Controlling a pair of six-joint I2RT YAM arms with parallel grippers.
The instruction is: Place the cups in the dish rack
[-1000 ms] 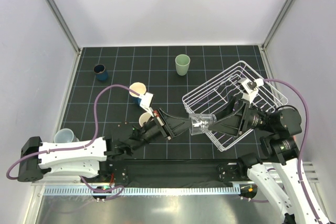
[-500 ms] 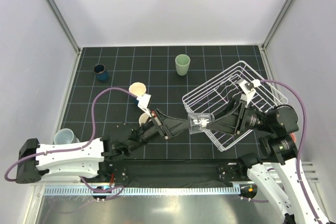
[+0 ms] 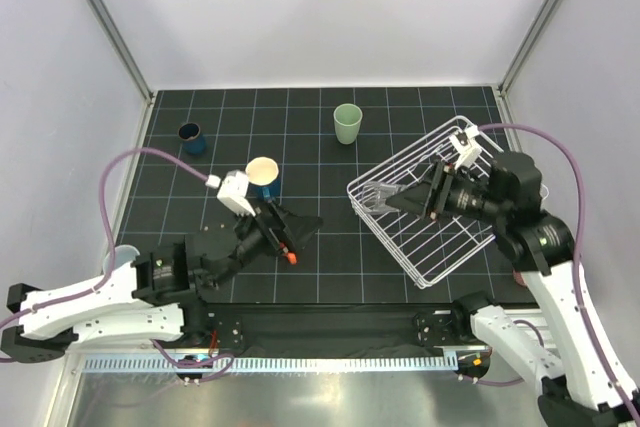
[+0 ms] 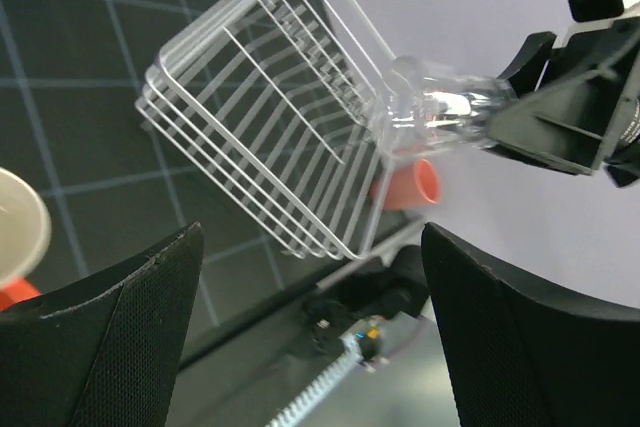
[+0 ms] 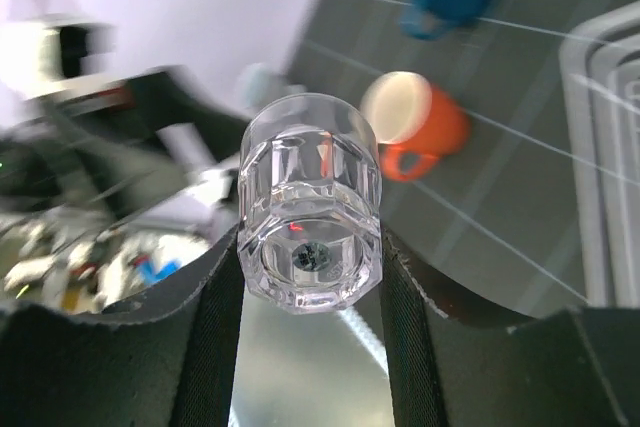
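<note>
One glass (image 5: 310,197) is pinched, lying level, in the right tool (image 5: 312,262) above the left corner of the rack (image 4: 250,117), presumably for lowering inside. Spread and empty, the left tool (image 3: 300,232) hangs just beside the orange mug (image 4: 15,237), likely the next pick.

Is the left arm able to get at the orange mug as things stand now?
Probably yes. The left gripper is open and empty, and the orange mug sits close under it with nothing between. The right gripper, shut on the glass, is away over the rack.
</note>
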